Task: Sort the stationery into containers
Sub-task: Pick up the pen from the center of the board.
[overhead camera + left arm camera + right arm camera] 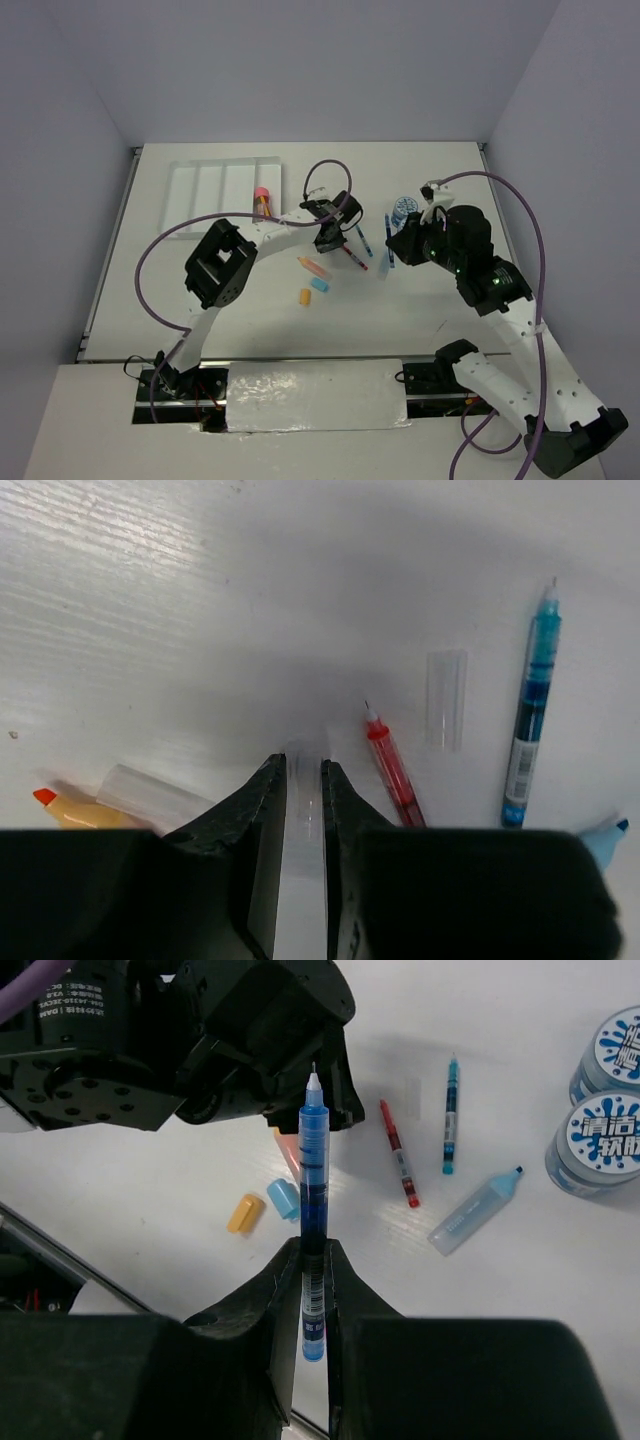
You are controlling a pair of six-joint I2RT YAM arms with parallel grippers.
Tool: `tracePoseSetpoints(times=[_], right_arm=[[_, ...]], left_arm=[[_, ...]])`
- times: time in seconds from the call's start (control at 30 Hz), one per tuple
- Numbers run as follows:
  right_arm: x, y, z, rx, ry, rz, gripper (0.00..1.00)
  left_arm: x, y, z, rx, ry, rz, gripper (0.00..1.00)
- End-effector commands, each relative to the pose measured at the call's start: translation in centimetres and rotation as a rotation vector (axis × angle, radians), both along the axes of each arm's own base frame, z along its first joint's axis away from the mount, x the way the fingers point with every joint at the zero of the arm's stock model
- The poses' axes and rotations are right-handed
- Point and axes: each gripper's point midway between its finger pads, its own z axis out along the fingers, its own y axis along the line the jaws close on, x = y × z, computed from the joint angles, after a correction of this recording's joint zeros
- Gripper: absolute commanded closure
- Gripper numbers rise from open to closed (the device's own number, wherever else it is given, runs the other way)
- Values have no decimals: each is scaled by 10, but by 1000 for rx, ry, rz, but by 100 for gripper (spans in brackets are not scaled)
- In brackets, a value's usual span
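Right gripper: black jaws pinched on slim blue clear-barrelled pen, frame centre, tip up.
Left gripper: clamped on clear cylindrical plastic cap, lower centre.
Stubby orange marker cap: beside rounded light-blue marker cap, left of centre.
Matte white table: thin red plastic pen lying flat.
White four-slot plastic tray: upper left; pink-capped orange piece in rightmost slot.

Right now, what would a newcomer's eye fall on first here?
The right gripper grips a blue pen above the table. The left gripper pinches a clear plastic piece beside a red pen. At far left, the white tray holds a pink-capped orange piece in its right-hand compartment.
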Motion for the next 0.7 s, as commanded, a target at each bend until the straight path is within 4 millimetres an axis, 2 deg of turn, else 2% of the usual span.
tracePoseSetpoints(times=[0.0, 0.03, 0.1, 0.13, 0.17, 0.2, 0.23, 0.27, 0.3, 0.33, 0.37, 0.4, 0.43, 0.5, 0.53, 0.57, 0.6, 0.63, 0.67], right_arm=[[0, 6, 13, 32, -65, 29, 100], [-1, 7, 12, 37, -65, 38, 100], [-4, 9, 15, 59, -80, 49, 100], [-6, 11, 16, 71, -87, 61, 100], [-11, 16, 10, 89, -76, 91, 100], [-14, 21, 14, 120, -100, 114, 100], [-17, 27, 14, 139, -98, 138, 100], [-20, 32, 2, 148, -72, 151, 100], [-26, 44, 6, 192, -83, 182, 100], [-29, 50, 5, 216, -84, 197, 100], [-33, 56, -10, 239, -62, 210, 100], [-42, 71, 7, 338, -101, 261, 100], [-47, 78, 8, 385, -104, 287, 100], [-60, 97, 11, 501, -106, 345, 100], [-62, 102, 5, 524, -93, 353, 100], [-64, 109, 15, 576, -109, 365, 100], [-62, 112, 17, 596, -117, 354, 100], [-70, 122, 25, 630, -130, 388, 100], [-69, 128, 21, 629, -116, 380, 100]], left_arm=[[7, -20, 69, -147, -123, -68, 98], [8, -20, 93, -175, -169, -87, 98], [7, -20, 118, -204, -217, -111, 99], [4, -16, 123, -196, -234, -140, 100], [4, -18, 153, -243, -298, -159, 100], [1, -18, 163, -267, -321, -182, 100], [-7, -13, 158, -255, -329, -230, 100], [-9, -16, 196, -331, -422, -254, 100], [-18, -10, 186, -329, -412, -275, 100], [-26, -2, 211, -364, -472, -291, 100], [-32, 1, 221, -387, -505, -302, 100], [-37, 7, 215, -399, -526, -304, 100], [-47, 16, 241, -443, -591, -314, 100], [-59, 22, 252, -503, -662, -341, 100], [-71, 29, 277, -553, -730, -356, 100], [-77, 31, 285, -585, -760, -377, 100], [-83, 33, 284, -603, -786, -394, 100], [-91, 40, 298, -629, -824, -396, 100], [-95, 43, 302, -640, -839, -401, 100]])
